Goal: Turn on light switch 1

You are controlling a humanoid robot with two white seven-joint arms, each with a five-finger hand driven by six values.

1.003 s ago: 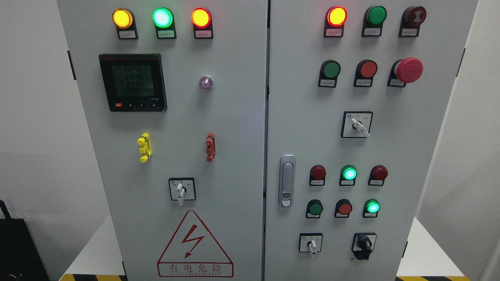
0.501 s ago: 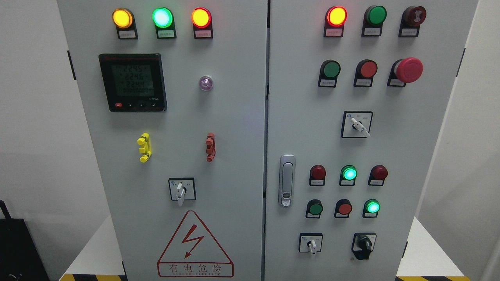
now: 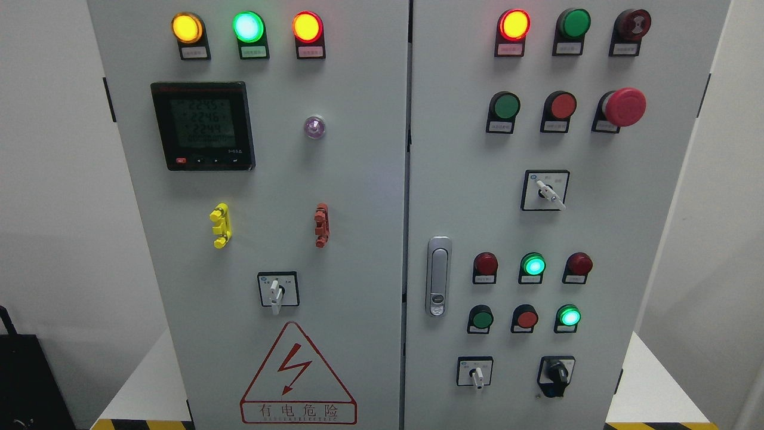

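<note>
Hands are not seen, so finger state cannot be told. Labels on the cabinet (image 3: 358, 179) are unreadable; a wrong selector switch (image 3: 476, 375) near its lower right corner could be turned.

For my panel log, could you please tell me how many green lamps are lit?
3: one top left, one mid-right, one below it to the right. None seem hidden.
</note>
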